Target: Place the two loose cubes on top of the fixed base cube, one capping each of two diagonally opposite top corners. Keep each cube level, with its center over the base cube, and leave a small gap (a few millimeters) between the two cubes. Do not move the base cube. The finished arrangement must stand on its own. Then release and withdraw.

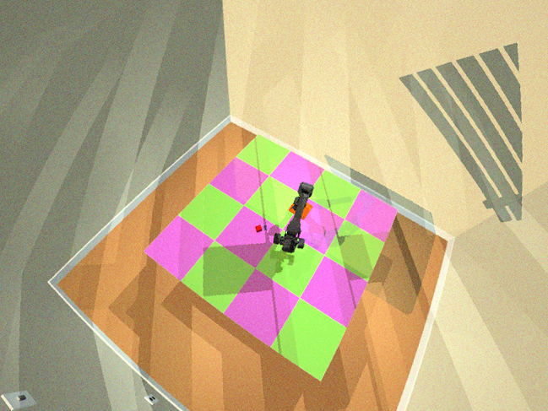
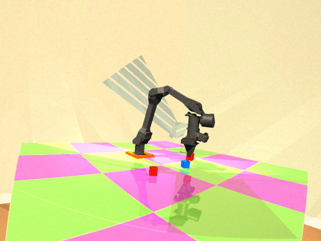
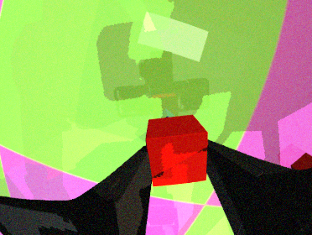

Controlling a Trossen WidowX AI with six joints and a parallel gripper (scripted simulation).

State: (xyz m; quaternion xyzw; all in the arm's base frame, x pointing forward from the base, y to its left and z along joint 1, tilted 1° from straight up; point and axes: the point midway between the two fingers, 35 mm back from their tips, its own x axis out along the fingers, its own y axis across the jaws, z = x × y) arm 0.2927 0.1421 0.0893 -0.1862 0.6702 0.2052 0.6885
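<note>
My gripper (image 2: 189, 155) (image 3: 175, 148) points down and is shut on a red cube (image 2: 192, 158) (image 3: 178, 161), one finger on each side in the wrist view. The held cube is in the air. In the exterior view it shows just above and slightly right of the blue base cube (image 2: 185, 164), with its lower edge close to the blue cube's top. The blue cube is hidden under the arm in the top view and behind the held cube in the wrist view. The other red cube (image 1: 258, 228) (image 2: 153, 171) stands on the table; part of it shows at the wrist view's right edge (image 3: 303, 162).
The arm's orange base plate (image 1: 306, 211) (image 2: 140, 156) stands behind the cubes in the exterior view. The checkered table top (image 1: 307, 340) (image 2: 64, 197) is green and pink and mirrors the arm and cubes. Shadows cross it.
</note>
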